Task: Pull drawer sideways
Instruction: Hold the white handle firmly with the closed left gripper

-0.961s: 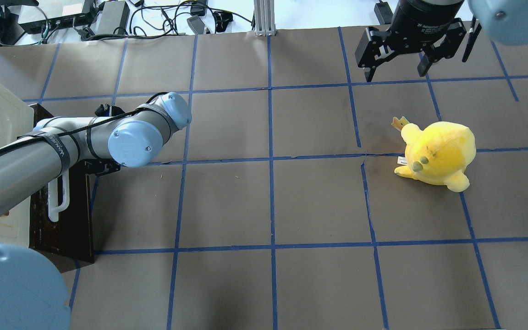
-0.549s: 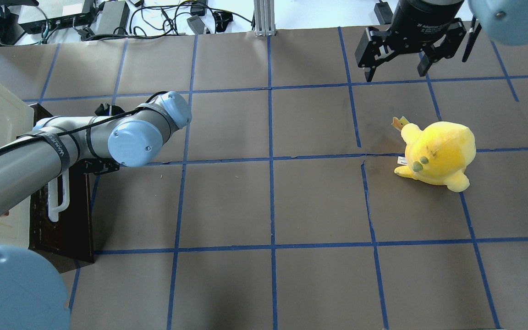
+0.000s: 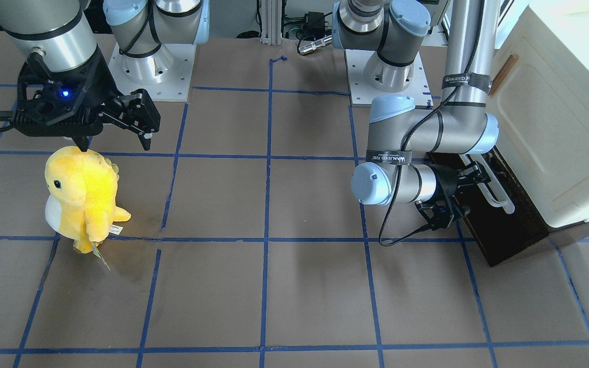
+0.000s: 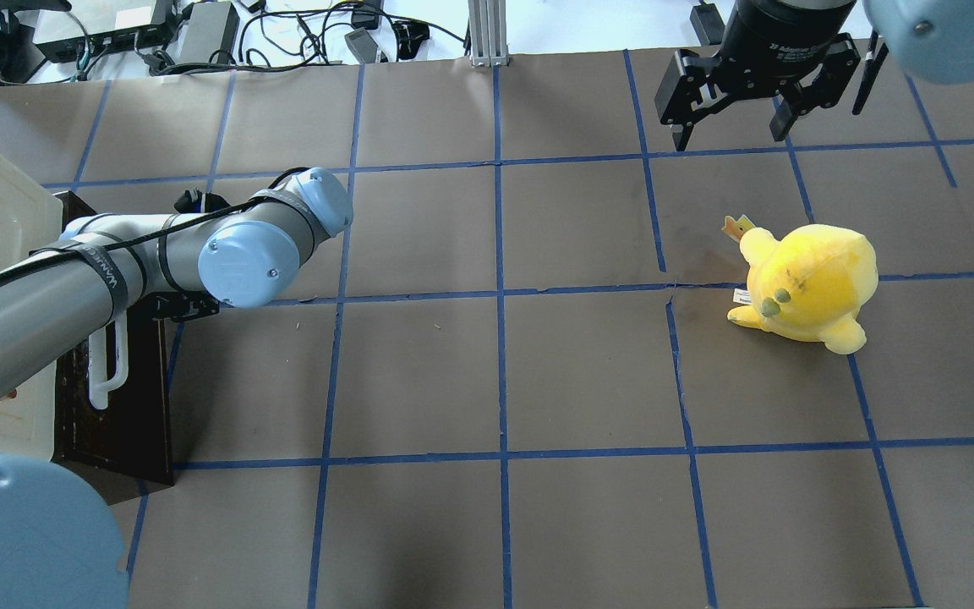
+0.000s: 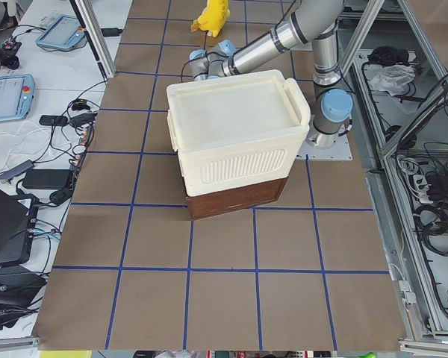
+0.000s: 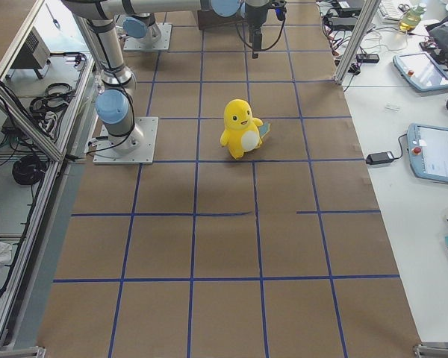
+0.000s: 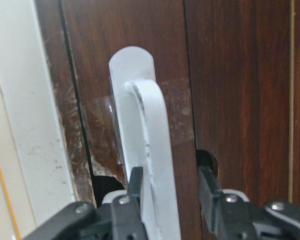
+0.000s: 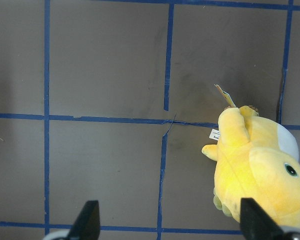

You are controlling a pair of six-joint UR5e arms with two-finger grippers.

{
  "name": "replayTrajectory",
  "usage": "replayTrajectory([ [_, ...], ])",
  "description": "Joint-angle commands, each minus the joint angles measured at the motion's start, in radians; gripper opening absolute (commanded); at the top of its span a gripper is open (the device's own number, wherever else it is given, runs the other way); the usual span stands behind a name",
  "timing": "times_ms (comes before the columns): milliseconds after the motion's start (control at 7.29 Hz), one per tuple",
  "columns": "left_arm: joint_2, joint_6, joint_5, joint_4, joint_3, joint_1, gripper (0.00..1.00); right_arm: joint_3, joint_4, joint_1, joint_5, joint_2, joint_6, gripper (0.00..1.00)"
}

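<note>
Two fingers (image 7: 136,181) of left end effector (image 7: 170,187) straddle drawer (image 7: 230,75) handle (image 7: 151,125), unclamped

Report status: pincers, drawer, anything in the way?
Left pincer open, straddling white handle of drawer. Right pincer open, hovering over table. Yellow plush far off, not obstructing.

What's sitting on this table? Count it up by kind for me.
Grippers: 2, the left gripper and the right gripper
Yellow plush toy: 1
Cream cabinet: 1
Dark brown drawer: 1
Total: 5
</note>
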Motion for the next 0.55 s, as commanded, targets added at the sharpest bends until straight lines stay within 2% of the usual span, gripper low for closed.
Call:
replayTrajectory([
  [0, 0.001, 0.008, 0.005, 0.000, 0.000, 0.000, 0.45, 0.000, 0.000, 0.000, 0.000, 0.000, 0.000, 1.00],
  [412, 0.004, 0.028, 0.009, 0.000, 0.001, 0.000, 0.44, 0.000, 0.000, 0.000, 0.000, 0.000, 0.000, 1.00],
])
